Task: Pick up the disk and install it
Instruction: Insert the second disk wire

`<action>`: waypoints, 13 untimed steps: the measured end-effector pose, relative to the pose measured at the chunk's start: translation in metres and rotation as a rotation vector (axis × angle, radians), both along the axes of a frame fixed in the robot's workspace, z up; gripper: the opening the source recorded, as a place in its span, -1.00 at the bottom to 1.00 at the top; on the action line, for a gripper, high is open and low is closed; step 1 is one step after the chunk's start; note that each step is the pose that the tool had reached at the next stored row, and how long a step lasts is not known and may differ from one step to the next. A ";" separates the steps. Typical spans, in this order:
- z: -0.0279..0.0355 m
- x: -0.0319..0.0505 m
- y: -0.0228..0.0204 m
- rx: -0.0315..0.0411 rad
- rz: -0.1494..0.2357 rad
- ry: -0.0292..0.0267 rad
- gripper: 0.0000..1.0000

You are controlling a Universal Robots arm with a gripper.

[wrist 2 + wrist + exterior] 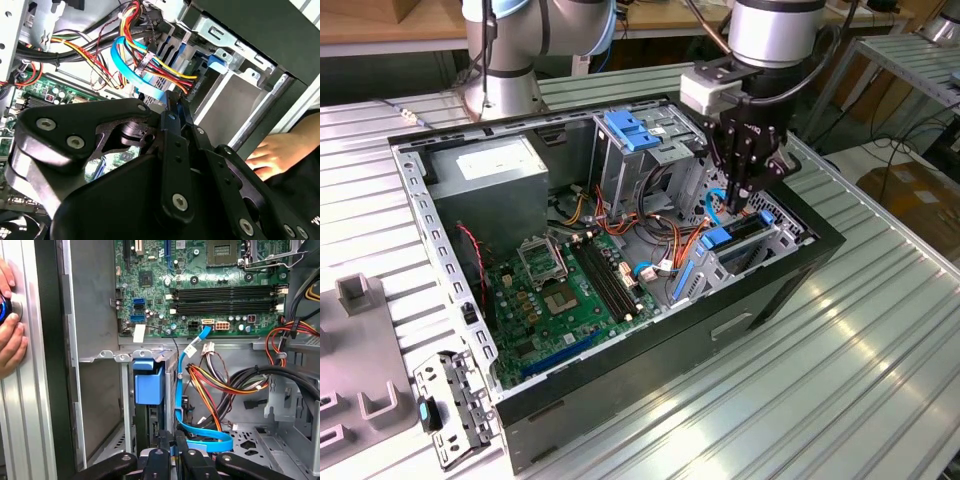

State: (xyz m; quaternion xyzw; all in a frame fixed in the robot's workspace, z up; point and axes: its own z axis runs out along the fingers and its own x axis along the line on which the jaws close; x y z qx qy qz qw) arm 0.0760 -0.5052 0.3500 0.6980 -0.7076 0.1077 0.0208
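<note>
- Black matte metal links of my gripper (172, 102) sit closest in the second wrist view, bolted with shiny round screw heads. They narrow to a point right by a flat, glossy blue ribbon cable (125, 62).
- Same view: a bundle of red, yellow and black wires (165, 67) runs past that cable, and a person's hand (267, 155) rests outside the case wall.
- In the first wrist view, the gripper (172, 447) is just beside the folded sheet-metal drive cage (100, 356). The disk (148, 385) stands on edge in a cage slot, its smooth blue plastic end showing. My gripper is nearly closed; honestly can't tell if it's touching anything.
- Also there: the green motherboard (150, 295) with its long black memory slots, and a hand (10, 335) on the ribbed aluminium.
- In the exterior view, the open black PC case (650, 350) lies on a ribbed aluminium table (840, 400). It holds a grey boxy power supply (485, 175), the board and the wiring.
- The gripper (748, 200) hangs over the cage at the exterior view's right, with the disk (720, 238) slotted in just below.
</note>
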 end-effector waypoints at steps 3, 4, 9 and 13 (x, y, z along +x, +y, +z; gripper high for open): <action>-0.0008 -0.0021 -0.0026 0.0120 0.000 -0.0062 -0.68; -0.0011 -0.0023 -0.0045 0.0170 0.000 -0.0096 -0.68; -0.0015 -0.0054 -0.0114 0.0453 0.000 -0.0201 -0.68; -0.0016 -0.0068 -0.0204 0.0590 0.000 -0.0225 -0.68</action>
